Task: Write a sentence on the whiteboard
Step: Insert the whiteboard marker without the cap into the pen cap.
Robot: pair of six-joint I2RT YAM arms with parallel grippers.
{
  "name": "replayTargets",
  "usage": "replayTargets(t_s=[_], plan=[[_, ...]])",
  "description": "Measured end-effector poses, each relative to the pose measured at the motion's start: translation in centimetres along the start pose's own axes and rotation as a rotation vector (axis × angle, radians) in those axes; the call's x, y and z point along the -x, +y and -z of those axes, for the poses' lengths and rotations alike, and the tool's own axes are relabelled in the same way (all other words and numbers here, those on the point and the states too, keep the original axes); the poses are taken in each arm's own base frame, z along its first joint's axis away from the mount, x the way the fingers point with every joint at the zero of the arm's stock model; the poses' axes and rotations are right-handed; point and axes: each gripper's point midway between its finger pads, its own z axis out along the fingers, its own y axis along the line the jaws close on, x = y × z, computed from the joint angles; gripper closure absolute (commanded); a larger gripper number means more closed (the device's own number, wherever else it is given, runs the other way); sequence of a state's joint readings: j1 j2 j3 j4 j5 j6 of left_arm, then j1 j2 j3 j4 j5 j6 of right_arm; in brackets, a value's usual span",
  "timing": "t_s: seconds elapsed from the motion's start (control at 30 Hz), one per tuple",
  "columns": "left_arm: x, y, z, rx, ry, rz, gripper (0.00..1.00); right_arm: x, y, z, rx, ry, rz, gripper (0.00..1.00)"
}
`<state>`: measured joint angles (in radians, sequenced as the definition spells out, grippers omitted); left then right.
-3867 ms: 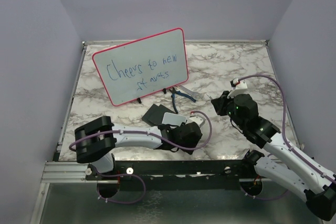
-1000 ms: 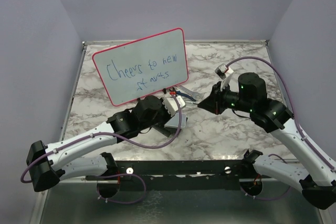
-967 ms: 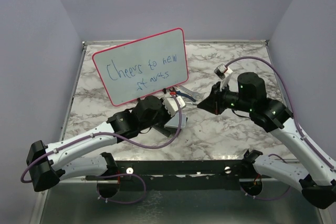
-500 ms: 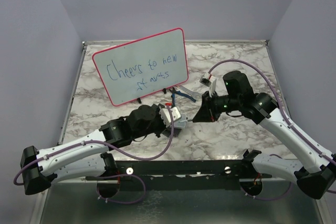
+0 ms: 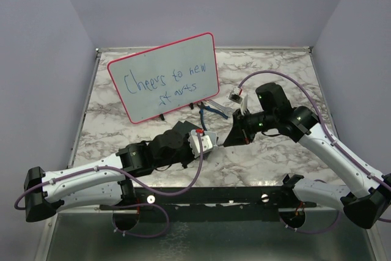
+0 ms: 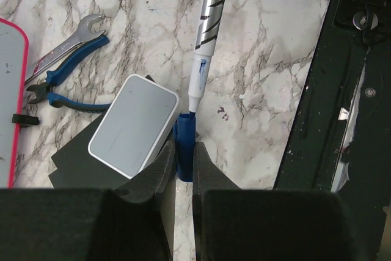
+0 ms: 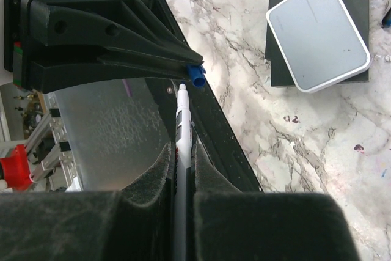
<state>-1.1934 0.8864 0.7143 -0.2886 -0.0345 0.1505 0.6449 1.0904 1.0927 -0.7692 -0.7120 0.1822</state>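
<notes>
The whiteboard [image 5: 162, 77] stands tilted at the back left, with the sentence [image 5: 164, 82] on it in blue, in two lines. My left gripper [image 6: 185, 151] is shut on a blue marker cap [image 6: 185, 132], which points up and away from it. My right gripper [image 7: 182, 157] is shut on a white and silver marker [image 7: 182, 123]. In the left wrist view the marker [image 6: 205, 41] comes down from above and its blue-stained tip touches the cap's open end. In the top view the left gripper [image 5: 211, 146] and the right gripper [image 5: 227, 140] meet over the table's front middle.
A grey-white eraser pad on a dark block [image 6: 133, 124] lies just left of the cap. Blue-handled pliers [image 6: 67, 84] and a wrench [image 6: 68, 43] lie near the whiteboard's foot. The black front rail [image 6: 342, 90] runs close on the right.
Both arms have closed in on each other over the front middle of the table. The marker's tip has come to the cap's mouth. The whiteboard and the writing are unchanged.
</notes>
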Motion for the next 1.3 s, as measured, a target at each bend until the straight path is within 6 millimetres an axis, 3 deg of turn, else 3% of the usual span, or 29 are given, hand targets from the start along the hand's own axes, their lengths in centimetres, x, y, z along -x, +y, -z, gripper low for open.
replayTargets(t_s=[1.3], plan=[[0.35, -0.76, 0.49, -0.022, -0.019, -0.011, 1.00, -0.59, -0.38, -0.10, -0.013, 0.026, -0.015, 0.99]])
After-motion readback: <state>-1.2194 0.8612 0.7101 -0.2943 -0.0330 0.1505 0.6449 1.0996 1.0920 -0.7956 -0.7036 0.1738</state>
